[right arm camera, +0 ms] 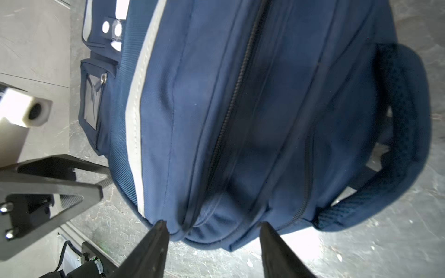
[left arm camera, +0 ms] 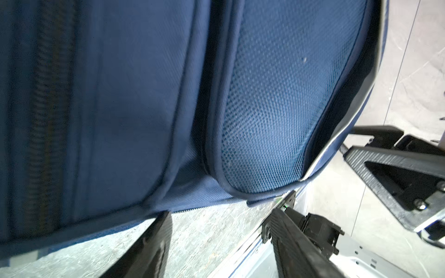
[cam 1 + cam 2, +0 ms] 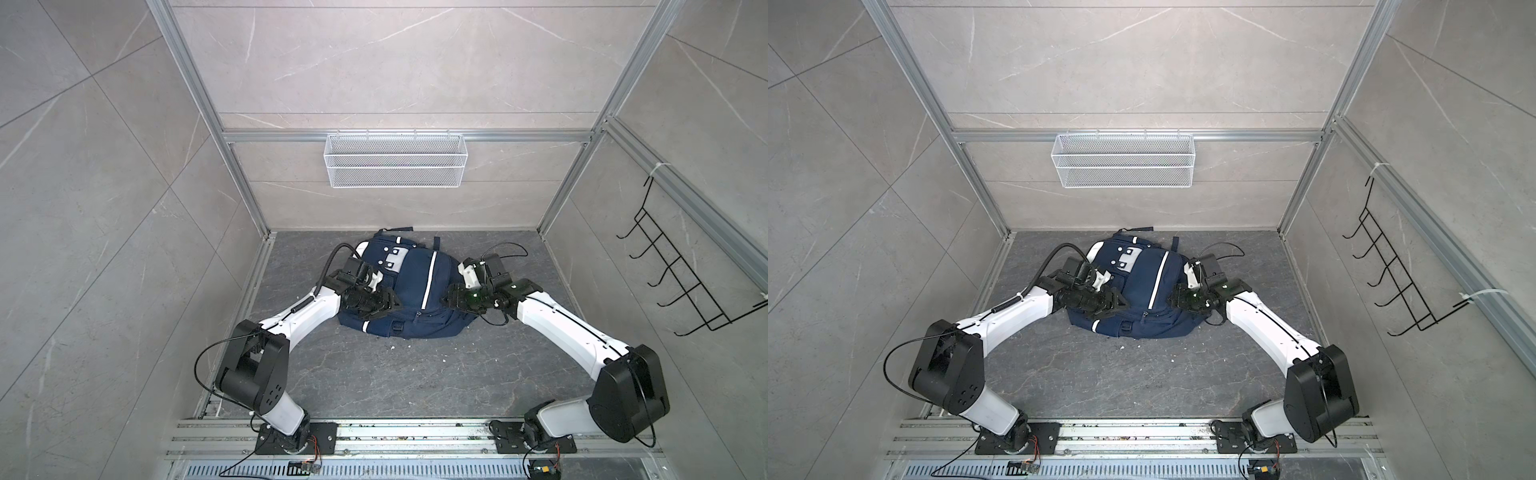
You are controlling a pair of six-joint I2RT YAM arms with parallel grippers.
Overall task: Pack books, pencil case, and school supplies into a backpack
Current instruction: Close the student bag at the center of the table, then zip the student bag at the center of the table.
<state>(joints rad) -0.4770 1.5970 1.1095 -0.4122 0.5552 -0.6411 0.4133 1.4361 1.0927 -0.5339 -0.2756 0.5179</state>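
Left pincer (image 2: 221,215) and right pincer (image 1: 212,223) gape, flanking backpack (image 3: 409,286), interior hidden.

Both arms bent inward — left claw (image 3: 395,306) and right claw (image 3: 446,300) spread.

The backpack (image 3: 411,286) fills all the ground between my left pincer (image 3: 389,309) and my right pincer (image 3: 446,300). Straight ahead of either one the way is blocked by navy fabric, which in the right wrist view bulges right up to the right pincer's fingertips (image 1: 156,243). Behind both pincers, back towards my bases, the dark floor (image 3: 415,374) gives wide passage. Beyond the backpack only a narrow strip is left before the back wall (image 3: 395,208), and above both pincers the air is free up to the white wire basket (image 3: 395,160) on that wall.
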